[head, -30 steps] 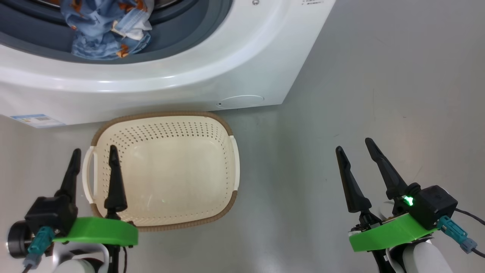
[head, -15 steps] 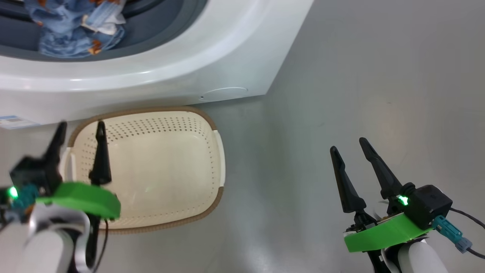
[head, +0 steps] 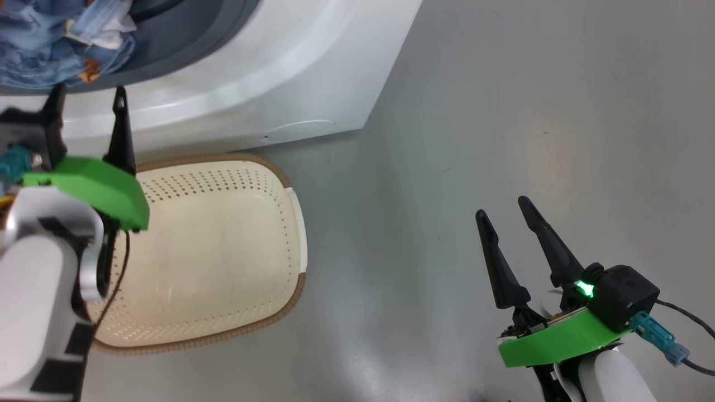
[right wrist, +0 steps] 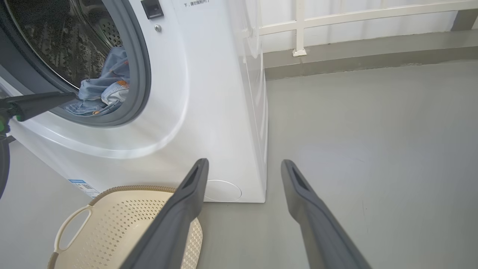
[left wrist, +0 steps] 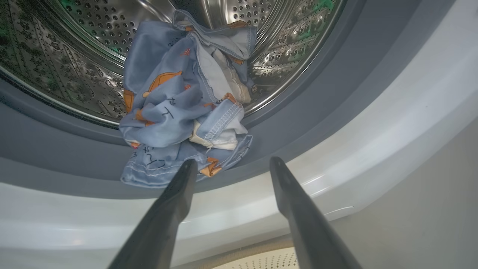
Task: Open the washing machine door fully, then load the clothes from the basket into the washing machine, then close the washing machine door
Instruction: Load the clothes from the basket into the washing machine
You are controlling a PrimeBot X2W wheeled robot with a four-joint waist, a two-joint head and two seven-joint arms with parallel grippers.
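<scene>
The left gripper (left wrist: 231,164) and right gripper (head: 501,207) gape, empty. The clothes (left wrist: 179,108) seem to overhang the rubber ring (left wrist: 298,104); nudge them deeper before closing.

- High on the white front of the washing machine (right wrist: 209,93) is one short line of small dark Chinese writing (right wrist: 196,3). The top edge cuts it, so I cannot read it well.
- Low on that front sits a small blue label (right wrist: 83,185). Its print is too tiny to read.
- The clothes (left wrist: 168,108) have little black marks, one like a letter T.
</scene>
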